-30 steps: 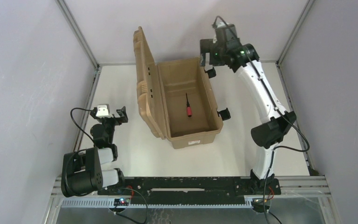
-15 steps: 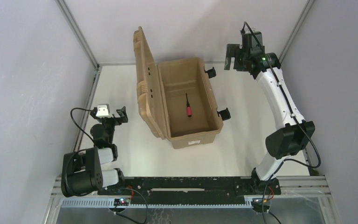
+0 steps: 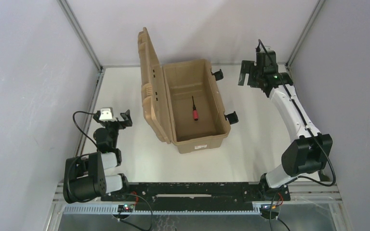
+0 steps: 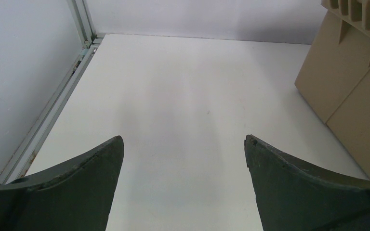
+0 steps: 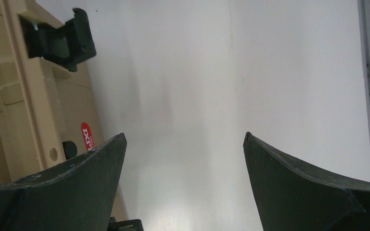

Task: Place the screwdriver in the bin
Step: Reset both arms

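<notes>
Over the last second the right arm [image 3: 289, 108] has swung away from the far right corner of the bin [image 3: 200, 139] and now hangs above the bare bench [image 3: 255, 139], to the right of the bin and clear of it. The left arm [image 3: 107, 132] has not moved, and neither has the screwdriver [image 3: 194, 109]. Top view: the screwdriver lies flat on the bin's floor, about mid-length, red handle toward the near end and thin shaft pointing to the far end. The lid [image 3: 149, 91] stands open on the bin's left side. Right wrist view: the right jaws stand wide apart with nothing between them, over white bench, with the bin's side and a black latch [image 5: 62, 41] at the left of the frame. Left wrist view: the left jaws are likewise spread wide and empty, well apart from the bin. Judged from these views, the placement is done and the tool released. What remains, at most, is for the right arm to draw back toward its base. The task sentence does not ask for the lid to be closed.
</notes>
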{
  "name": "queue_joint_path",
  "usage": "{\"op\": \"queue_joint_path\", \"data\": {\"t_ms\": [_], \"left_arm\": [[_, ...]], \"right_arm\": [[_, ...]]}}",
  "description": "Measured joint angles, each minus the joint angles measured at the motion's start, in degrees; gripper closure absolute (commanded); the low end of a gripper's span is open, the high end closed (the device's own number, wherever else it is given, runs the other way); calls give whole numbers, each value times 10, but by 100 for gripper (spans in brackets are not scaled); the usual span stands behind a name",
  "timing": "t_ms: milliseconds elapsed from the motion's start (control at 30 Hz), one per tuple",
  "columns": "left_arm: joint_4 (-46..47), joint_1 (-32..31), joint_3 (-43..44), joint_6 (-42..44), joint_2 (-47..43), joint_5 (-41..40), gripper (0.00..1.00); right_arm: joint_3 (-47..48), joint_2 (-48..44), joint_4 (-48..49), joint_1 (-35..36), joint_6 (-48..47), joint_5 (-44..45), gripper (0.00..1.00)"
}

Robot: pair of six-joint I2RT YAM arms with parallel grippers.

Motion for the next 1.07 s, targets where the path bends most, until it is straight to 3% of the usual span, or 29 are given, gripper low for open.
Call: {"op": "queue_joint_path", "data": {"t_ms": [533, 1067], "left_arm": [[0, 0, 0, 0, 0, 0, 0], [0, 0, 0, 0, 0, 0, 0]], "right_arm": [[-158, -16, 90, -10, 2, -12, 0], [-202, -16, 128, -19, 2, -36, 0]]}}
